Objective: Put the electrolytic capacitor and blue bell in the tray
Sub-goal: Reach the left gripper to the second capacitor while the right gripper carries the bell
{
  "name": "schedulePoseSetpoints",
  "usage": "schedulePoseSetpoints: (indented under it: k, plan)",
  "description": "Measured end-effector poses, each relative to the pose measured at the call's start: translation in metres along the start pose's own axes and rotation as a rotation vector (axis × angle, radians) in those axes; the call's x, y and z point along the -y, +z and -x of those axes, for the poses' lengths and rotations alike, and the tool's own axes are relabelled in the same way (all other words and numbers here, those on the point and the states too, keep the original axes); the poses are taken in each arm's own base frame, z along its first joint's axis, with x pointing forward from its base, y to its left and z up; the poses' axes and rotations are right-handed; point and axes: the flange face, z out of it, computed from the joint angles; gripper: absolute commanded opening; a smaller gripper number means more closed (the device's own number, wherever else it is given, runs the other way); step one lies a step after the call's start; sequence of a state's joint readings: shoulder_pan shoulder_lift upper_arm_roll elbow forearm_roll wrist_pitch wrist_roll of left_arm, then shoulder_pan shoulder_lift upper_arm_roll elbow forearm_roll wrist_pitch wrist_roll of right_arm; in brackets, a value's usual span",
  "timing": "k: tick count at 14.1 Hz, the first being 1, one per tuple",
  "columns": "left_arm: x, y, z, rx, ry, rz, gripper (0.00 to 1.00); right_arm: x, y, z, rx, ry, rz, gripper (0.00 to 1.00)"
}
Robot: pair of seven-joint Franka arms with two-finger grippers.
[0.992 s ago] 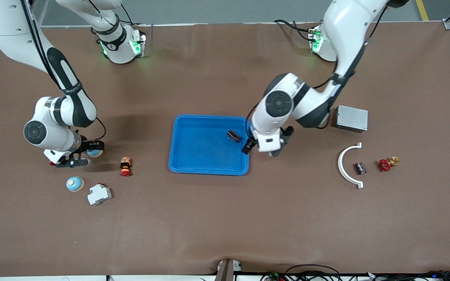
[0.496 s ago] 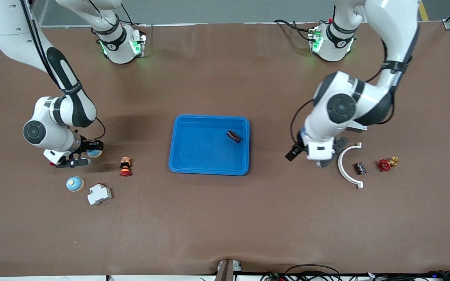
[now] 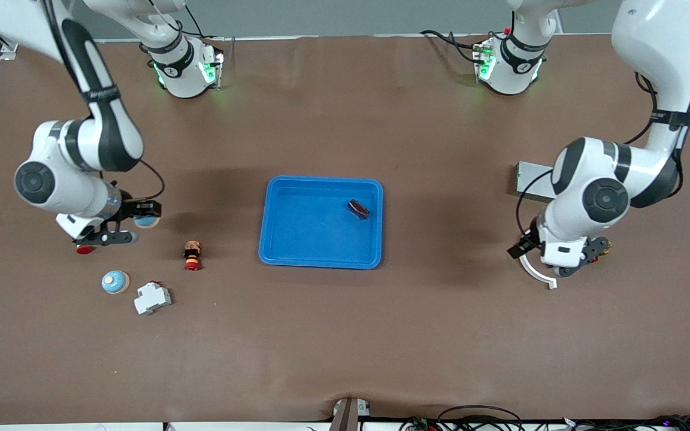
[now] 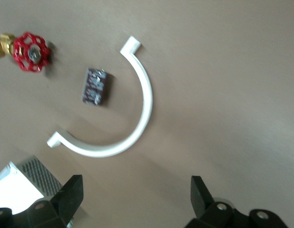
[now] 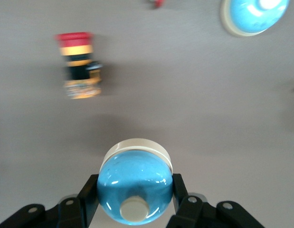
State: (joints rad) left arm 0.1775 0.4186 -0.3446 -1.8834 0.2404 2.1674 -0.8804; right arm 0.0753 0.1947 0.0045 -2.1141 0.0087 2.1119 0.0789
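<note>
A blue tray (image 3: 297, 239) sits mid-table, one dark capacitor (image 3: 358, 208) already lying in it toward the left arm's end. The right gripper (image 5: 132, 202), jaws clamped on a blue bell (image 5: 134, 185), hangs over the table's right-arm end; it should carry level and release low over the tray's bare floor. The left gripper (image 4: 135, 194) moves, jaws spread, above a white curved bracket (image 4: 137, 107)

Robotics lab: brown-covered worktop (image 3: 345, 335), arm bases bolted along one edge, loose cables.
</note>
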Motion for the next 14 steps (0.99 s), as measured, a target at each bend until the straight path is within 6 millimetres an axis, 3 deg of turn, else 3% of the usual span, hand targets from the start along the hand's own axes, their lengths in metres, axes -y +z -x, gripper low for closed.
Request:
schedulePoseSetpoints:
  k: [2,6,10,14]
  plan:
    - [0.016,0.014,-0.015,0.015,0.032,0.003,0.88,0.064,-0.014,0.013,-0.012,0.070,-0.002,0.13]
    - [0.044,0.041,-0.042,0.021,0.081,0.010,0.81,0.187,-0.014,0.041,-0.030,0.178,-0.060,0.13]
    - [0.060,0.071,-0.057,0.001,0.145,-0.004,0.78,0.248,0.011,0.049,-0.070,0.238,-0.088,0.14]
    - [0.076,0.085,-0.069,0.008,0.201,0.001,0.72,0.281,0.053,0.044,-0.071,0.234,-0.079,0.15]
